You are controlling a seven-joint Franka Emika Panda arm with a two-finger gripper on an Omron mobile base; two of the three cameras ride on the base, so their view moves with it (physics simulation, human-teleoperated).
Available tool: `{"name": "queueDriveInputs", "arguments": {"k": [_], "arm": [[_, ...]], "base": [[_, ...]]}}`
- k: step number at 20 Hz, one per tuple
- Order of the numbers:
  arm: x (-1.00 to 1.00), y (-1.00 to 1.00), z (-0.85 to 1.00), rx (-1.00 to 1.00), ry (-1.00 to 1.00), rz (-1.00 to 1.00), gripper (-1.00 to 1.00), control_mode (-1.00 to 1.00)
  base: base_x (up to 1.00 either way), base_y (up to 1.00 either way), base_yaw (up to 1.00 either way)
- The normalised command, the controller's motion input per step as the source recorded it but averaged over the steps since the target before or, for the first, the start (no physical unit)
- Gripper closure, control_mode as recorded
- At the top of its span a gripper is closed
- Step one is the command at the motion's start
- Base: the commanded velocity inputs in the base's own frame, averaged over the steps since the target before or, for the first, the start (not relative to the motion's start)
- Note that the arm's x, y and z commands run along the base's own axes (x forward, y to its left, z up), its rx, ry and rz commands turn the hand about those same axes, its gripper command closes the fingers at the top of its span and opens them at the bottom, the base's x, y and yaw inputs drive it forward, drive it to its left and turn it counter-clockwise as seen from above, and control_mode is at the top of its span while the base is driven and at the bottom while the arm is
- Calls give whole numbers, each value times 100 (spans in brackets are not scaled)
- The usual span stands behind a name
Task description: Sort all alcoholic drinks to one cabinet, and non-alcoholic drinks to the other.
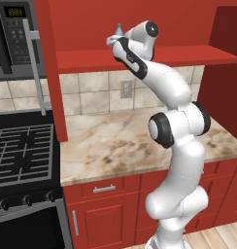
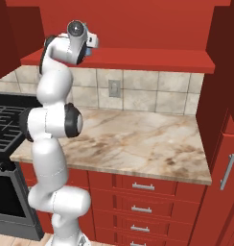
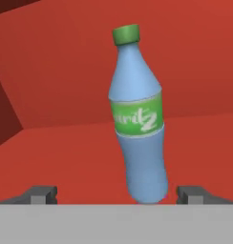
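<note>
A non-alcoholic drink, the translucent blue plastic bottle (image 3: 140, 128) with a green cap and green label, stands on the red floor of the upper cabinet (image 3: 66, 157). In the hand view it leans slightly. My gripper (image 3: 117, 194) is open, its two dark fingertips (image 3: 42, 194) wide apart on either side of the bottle's base and not touching it. From the left base view, the bottle's green cap (image 1: 119, 26) peeks above my raised hand at the shelf. The alcoholic drinks are out of view.
The arm reaches up from the base to the cabinet shelf (image 1: 188, 56). Below lies a marble counter (image 1: 115, 141), with a stove (image 1: 23, 146) and microwave (image 1: 13, 34) to the left. An open red cabinet door (image 1: 50, 68) hangs left of the hand, and another door (image 2: 224, 105) stands at the right.
</note>
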Motion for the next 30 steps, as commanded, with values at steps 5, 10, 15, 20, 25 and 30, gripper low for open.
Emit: {"name": "queueDriveInputs", "arguments": {"k": [5,10,15,20,25,30], "arm": [[-94,-24,0,0,0,0,-100,-100],[-100,-38,0,0,-1,0,-100,-100],[-100,-25,-6,0,0,0,-100,-100],[-100,-7,-28,0,2,0,-100,-100],[-100,0,-43,-4,8,0,-100,-100],[-100,0,-53,-4,12,0,-100,-100]], "base": [[0,0,0],[0,0,0],[0,0,0],[0,0,0],[0,0,0],[0,0,0]]}}
